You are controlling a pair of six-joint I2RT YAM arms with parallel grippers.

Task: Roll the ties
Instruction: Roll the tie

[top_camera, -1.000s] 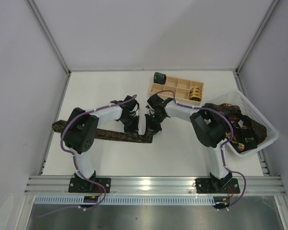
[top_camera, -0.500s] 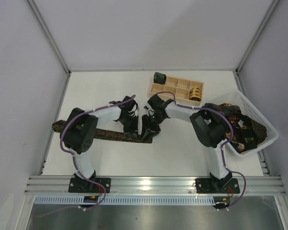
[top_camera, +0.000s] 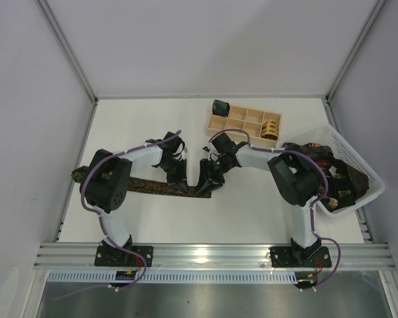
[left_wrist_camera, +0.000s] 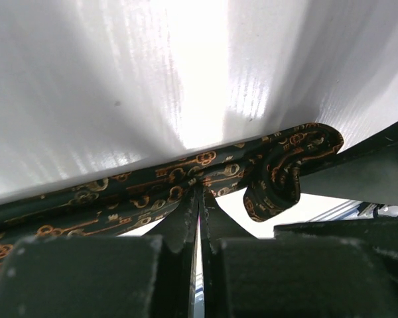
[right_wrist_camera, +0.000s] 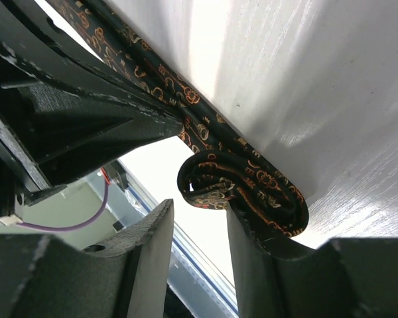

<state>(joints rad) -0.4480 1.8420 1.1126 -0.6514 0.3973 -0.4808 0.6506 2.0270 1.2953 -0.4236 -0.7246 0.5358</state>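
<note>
A dark tie (top_camera: pixel 142 185) with orange-gold figures lies in a long strip across the table's left half. Its right end is rolled into a small loose coil (right_wrist_camera: pixel 242 192), which also shows in the left wrist view (left_wrist_camera: pixel 282 173). My left gripper (top_camera: pixel 176 176) is shut, its tips (left_wrist_camera: pixel 200 192) pinching the strip's edge just left of the coil. My right gripper (top_camera: pixel 209 179) stands open at the coil (right_wrist_camera: pixel 198 207). One finger (right_wrist_camera: pixel 252 232) touches the coil's side and nothing sits between the jaws.
A pale wooden compartment tray (top_camera: pixel 237 124) at the back holds a dark green coil (top_camera: pixel 219 106) and a tan-gold coil (top_camera: pixel 271 126). A white mesh basket (top_camera: pixel 368 173) at the right holds several unrolled ties. The two grippers stand close together.
My right gripper has opened and let go of the tie's rolled end, shifting slightly right. The left gripper stays shut on the strip.
</note>
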